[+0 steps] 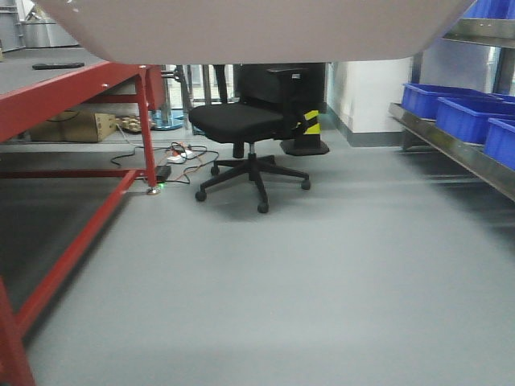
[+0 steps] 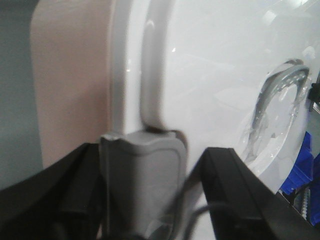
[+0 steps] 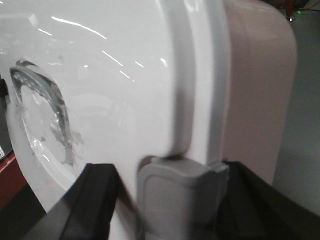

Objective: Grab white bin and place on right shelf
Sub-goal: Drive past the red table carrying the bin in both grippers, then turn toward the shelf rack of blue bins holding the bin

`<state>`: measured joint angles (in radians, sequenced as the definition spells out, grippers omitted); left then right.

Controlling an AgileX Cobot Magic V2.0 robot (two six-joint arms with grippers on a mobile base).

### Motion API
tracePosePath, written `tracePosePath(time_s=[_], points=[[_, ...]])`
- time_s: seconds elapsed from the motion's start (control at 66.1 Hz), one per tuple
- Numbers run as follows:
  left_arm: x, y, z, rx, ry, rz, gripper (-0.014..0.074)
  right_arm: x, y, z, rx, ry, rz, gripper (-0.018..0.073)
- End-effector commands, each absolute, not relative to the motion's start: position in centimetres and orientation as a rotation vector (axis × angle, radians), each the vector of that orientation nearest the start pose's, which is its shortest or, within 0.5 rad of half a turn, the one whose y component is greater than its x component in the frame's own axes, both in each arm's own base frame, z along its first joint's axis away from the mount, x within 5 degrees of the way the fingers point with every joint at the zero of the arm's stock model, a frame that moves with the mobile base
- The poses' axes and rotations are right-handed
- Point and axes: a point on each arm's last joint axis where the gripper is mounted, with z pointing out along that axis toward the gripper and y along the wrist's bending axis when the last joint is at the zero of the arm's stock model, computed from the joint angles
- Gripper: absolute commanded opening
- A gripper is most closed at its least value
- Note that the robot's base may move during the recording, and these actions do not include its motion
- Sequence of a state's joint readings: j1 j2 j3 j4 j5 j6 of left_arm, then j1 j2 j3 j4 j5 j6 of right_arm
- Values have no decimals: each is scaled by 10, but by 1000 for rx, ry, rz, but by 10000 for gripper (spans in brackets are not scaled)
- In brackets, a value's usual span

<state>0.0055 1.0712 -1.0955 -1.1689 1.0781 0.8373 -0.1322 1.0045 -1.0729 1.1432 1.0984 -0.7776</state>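
I see white bin (image 1: pixel 241 32) aloft | left gripper (image 2: pixel 156 167) clamped across its grey latch (image 2: pixel 142 190) | right gripper (image 3: pixel 170 177) clamped likewise | shelf (image 1: pixel 459 149) at right.

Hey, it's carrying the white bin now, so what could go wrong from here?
1. The left gripper and right gripper clamp the bin only at its small grey latches, so it may slip or tilt.
2. The bin covers the top of the front view, hiding part of the way.
3. The shelf on the right is crowded with blue bins, and a chair stands ahead.
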Motion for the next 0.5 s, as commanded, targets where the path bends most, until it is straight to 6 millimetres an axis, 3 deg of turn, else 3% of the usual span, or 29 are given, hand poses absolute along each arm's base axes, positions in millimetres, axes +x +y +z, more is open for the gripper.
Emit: tracePosePath(time_s=[0.0, 0.484], points=[[172, -87, 442, 601, 1727, -1238, 262, 155, 68, 441, -554, 1782, 1179, 449], [172, -87, 442, 601, 1727, -1238, 262, 155, 68, 441, -554, 1782, 1179, 449]])
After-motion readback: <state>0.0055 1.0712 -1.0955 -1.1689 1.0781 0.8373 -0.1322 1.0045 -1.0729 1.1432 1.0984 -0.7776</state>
